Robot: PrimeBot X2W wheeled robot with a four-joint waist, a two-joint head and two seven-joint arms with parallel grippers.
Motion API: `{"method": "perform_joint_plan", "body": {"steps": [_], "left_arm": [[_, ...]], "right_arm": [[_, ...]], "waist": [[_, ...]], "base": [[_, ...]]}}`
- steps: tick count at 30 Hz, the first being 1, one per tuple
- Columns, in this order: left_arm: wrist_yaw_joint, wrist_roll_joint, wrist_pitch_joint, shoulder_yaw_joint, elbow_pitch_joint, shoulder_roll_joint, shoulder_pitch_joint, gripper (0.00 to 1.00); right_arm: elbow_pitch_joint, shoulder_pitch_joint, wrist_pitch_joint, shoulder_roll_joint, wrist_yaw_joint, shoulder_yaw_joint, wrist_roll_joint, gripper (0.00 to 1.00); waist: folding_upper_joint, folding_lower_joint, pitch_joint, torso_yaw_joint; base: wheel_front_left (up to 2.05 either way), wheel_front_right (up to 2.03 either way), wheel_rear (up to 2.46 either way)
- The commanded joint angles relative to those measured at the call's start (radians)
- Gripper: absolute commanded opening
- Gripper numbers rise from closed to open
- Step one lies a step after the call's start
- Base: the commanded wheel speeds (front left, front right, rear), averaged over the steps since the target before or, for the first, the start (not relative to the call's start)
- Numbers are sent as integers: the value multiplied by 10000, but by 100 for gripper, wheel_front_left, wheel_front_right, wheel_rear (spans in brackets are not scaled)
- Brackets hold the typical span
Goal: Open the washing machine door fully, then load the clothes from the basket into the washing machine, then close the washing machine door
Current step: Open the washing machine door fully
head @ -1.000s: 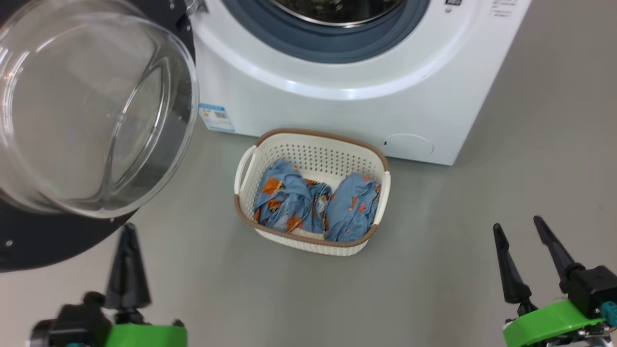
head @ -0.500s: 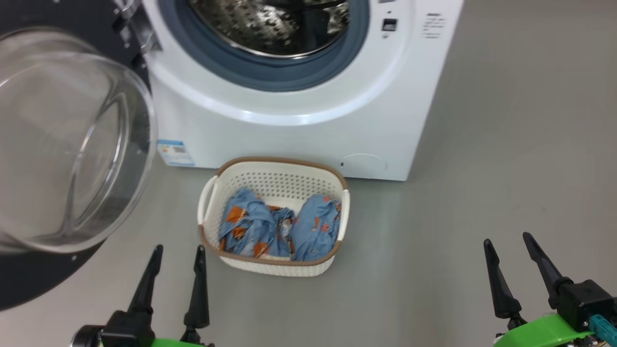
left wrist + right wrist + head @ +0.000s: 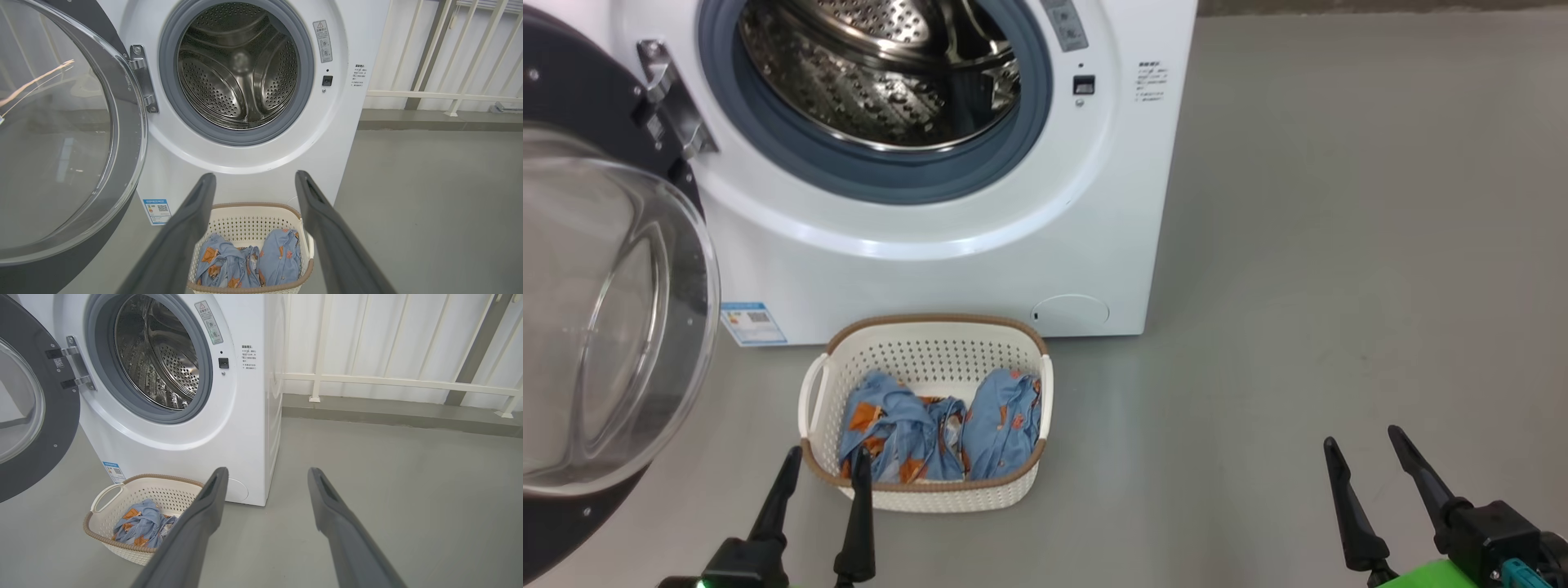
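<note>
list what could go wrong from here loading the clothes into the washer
The open door bulges out beside the left gripper; a careless lift might knock it.
The clothes lie bunched together in the basket; a grab may lift only part, or trail fabric on the floor.

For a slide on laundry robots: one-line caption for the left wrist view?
Open left end effector frames the basket of clothes before the washing machine, door wide open.

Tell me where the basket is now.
In the head view the basket sits on the floor at lower centre-left, directly before the washing machine, with the left gripper by its near-left corner.
</note>
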Motion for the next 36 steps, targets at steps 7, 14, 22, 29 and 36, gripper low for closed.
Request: {"method": "perform_joint_plan", "body": {"steps": [7, 14, 22, 29, 36], "left_arm": [[190, -91, 128, 335, -202, 208, 19, 100], [216, -163, 81, 360, -171, 300, 86, 100], [231, -209, 9, 344, -163, 362, 78, 100], [218, -245, -59, 300, -125, 420, 20, 100], [266, -258, -110, 258, -104, 453, -2, 100]], "right_arm": [[-362, 215, 77, -43, 87, 366, 162, 100], [-442, 318, 147, -41, 87, 366, 182, 100], [-519, 331, 174, -40, 87, 332, 179, 100], [-563, 348, 155, -40, 87, 343, 218, 100], [-533, 338, 139, -40, 87, 316, 239, 100]], "waist": [[0, 0, -347, -191], [0, 0, -456, -54], [0, 0, -482, 49], [0, 0, -464, 86], [0, 0, -455, 85]], "base": [[0, 0, 0], [0, 0, 0], [0, 0, 0], [0, 0, 0], [0, 0, 0]]}}
